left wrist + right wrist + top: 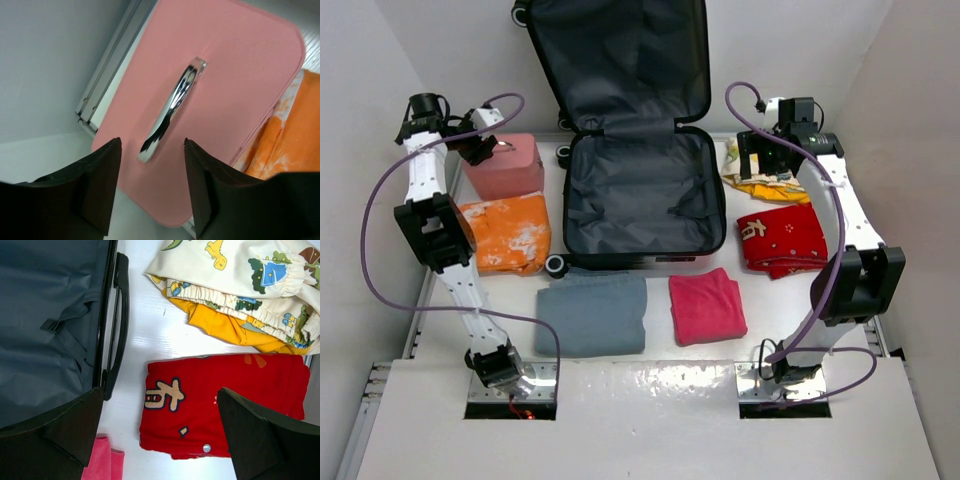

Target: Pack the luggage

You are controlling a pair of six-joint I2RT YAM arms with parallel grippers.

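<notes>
The luggage (640,190) lies open in the middle of the table, its dark grey lining up and its lid against the back wall; its lining and side handle show in the right wrist view (45,330). My left gripper (478,150) is open above a pink box (504,166) with a chrome handle (172,107), the fingers apart on either side of the handle's near end. My right gripper (752,160) is open and empty, high over a folded red garment (220,405) and a cream printed garment on a yellow one (235,285).
A folded orange cloth (507,233) lies in front of the pink box. A folded grey cloth (592,313) and a folded pink cloth (706,306) lie in front of the luggage. White walls close in the left, right and back.
</notes>
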